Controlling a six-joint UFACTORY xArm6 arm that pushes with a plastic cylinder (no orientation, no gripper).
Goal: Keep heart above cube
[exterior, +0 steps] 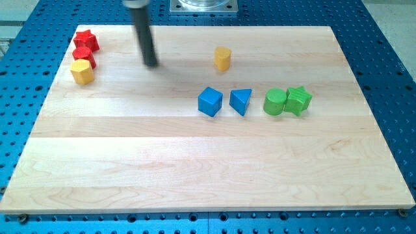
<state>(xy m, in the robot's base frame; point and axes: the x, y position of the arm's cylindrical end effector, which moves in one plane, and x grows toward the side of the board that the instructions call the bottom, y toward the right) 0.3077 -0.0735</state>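
Scanning from the view's left, three blocks cluster at the board's top-left corner: a red star (86, 39), a red block (84, 56) whose shape I cannot make out touching it below, and a yellow block (82, 71) just under that. My tip (151, 64) stands to their right, clear of every block; it is a plain rod with nothing to open or close, and it touches and holds nothing.

Further right, a second yellow block (223, 58), which I take to be the heart though its shape is hard to read, sits near the view's top. The blue cube (210, 101) lies below it and a little to the left, with a blue triangle (240, 101) just beside the cube. A green round block (275, 102) and a green star (298, 100) touch each other at the right.

If that yellow block is the heart, it already lies above the cube, slightly offset to the right. What seems left is only holding that arrangement, perhaps nudging the heart left to line it up.
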